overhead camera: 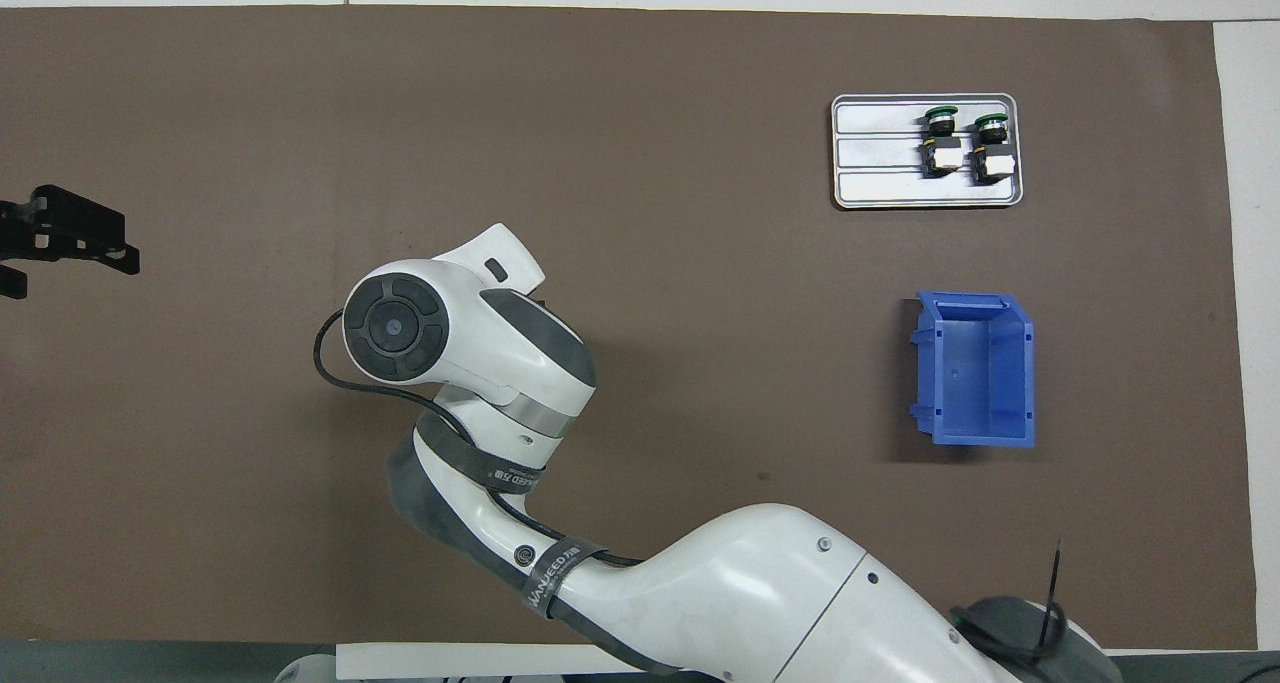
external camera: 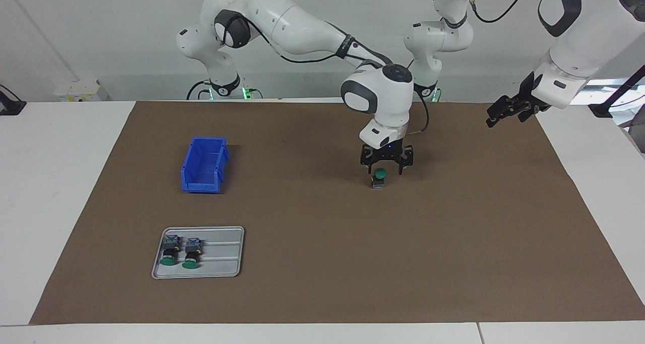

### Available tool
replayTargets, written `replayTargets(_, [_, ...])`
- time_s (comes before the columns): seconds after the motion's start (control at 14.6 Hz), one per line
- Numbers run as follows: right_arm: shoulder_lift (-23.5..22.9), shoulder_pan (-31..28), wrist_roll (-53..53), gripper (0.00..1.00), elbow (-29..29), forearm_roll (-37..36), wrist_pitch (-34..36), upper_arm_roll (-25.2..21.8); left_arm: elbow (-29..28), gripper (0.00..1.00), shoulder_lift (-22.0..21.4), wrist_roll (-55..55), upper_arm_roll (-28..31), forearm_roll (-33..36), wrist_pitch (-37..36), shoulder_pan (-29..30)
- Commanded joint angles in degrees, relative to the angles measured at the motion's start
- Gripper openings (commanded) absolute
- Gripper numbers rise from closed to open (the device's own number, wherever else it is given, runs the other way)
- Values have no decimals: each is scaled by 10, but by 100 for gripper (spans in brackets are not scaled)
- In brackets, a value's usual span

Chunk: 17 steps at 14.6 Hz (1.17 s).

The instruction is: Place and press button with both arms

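A button [external camera: 379, 177] with a green cap stands upright on the brown mat [external camera: 322, 243] near the middle of the table. My right gripper [external camera: 386, 170] hangs straight down right over it, fingers spread, with the cap between the fingertips and closer to one finger. In the overhead view the right arm's wrist [overhead camera: 440, 338] hides the button. My left gripper [external camera: 509, 116] waits, open and empty, in the air over the mat's edge at the left arm's end; it also shows in the overhead view [overhead camera: 65, 248].
A grey tray [external camera: 221, 256] holding two more green-capped buttons [external camera: 180, 252] lies toward the right arm's end, farther from the robots. An empty blue bin [external camera: 204, 165] stands nearer to the robots than the tray. Both show overhead: tray [overhead camera: 880, 153], bin [overhead camera: 975, 368].
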<state>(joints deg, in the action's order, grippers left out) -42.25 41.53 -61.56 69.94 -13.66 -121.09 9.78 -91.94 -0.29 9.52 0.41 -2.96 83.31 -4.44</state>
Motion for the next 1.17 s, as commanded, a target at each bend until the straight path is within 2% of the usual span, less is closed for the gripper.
replayTargets(0.0, [-8,-1,-4,98,25,-18,-42,3,1,100,-9,-5,-2,21,-17,1])
replayTargets(0.34, [-5,-3,-1,97,77,-21,-78,3,-1,100,-9,-3,-3,30,-10,-2])
replayTargets(0.41, [-5,-7,1,92,82,-21,-87,3,0,100,-9,-3,-3,36,-7,-2])
replayTargets(0.48, [-5,-8,1,84,83,-21,-89,3,0,100,-9,-5,-5,52,-7,-3])
replayTargets(0.69, [-5,-9,3,45,83,-13,-86,4,-19,100,-17,-20,-5,60,-2,0])
replayTargets(0.82, [-3,-9,3,13,83,-11,-76,5,-26,100,-23,-30,-5,59,1,0])
replayTargets(0.96, [-1,-10,7,8,78,-12,-59,5,-25,100,-23,-30,-5,59,-3,0])
replayTargets(1.1, [6,-15,33,8,71,-13,-23,5,-24,100,-22,-32,-5,59,4,0])
